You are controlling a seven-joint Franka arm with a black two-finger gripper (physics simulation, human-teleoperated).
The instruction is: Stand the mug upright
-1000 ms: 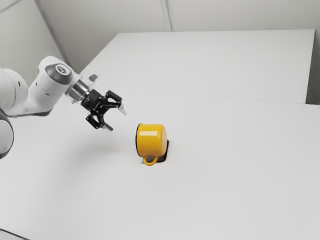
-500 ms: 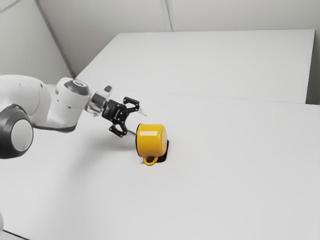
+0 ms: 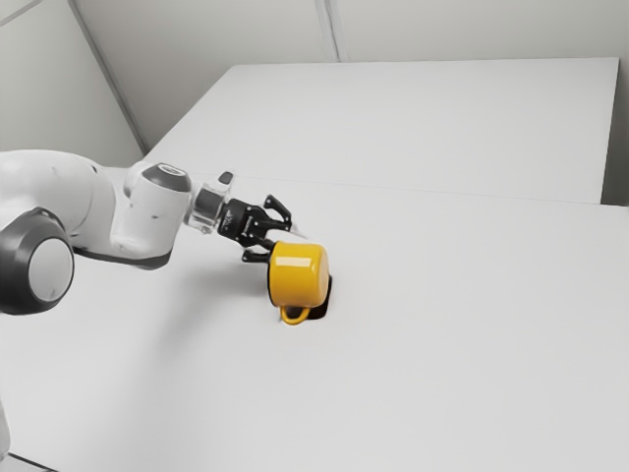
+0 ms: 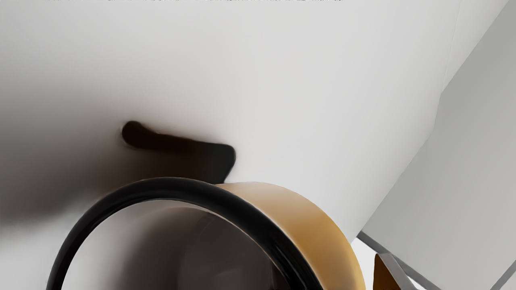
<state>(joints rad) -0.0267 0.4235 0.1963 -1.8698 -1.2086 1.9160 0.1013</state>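
**Mug on its side, fingers at its mouth, grip not made**

I judge this to be the last of the approach, with the righting itself still to do. The yellow mug (image 3: 299,276) lies on its side on the white table (image 3: 442,324), near the centre of the exterior view and a little below it. Its mouth faces the exterior view's left, where my arm (image 3: 152,211) comes in, and its handle (image 3: 295,316) points toward the bottom of that frame.

My gripper (image 3: 287,245) is at the upper left of the mug there, with its fingers fairly wide apart. In the wrist view one fingertip (image 4: 389,276) stands just outside the yellow wall, a thin gap between them; the black rim (image 4: 169,188) is close ahead of the hand. The other finger's tip is hidden, perhaps within the mouth, so I can't tell whether it touches anything. I have no hold on the mug.

Next I'd make sure the wall sits between both fingers, then close, raise slightly and turn the mouth upward. Pinching too near the rim could let the mug slip or roll on its handle.
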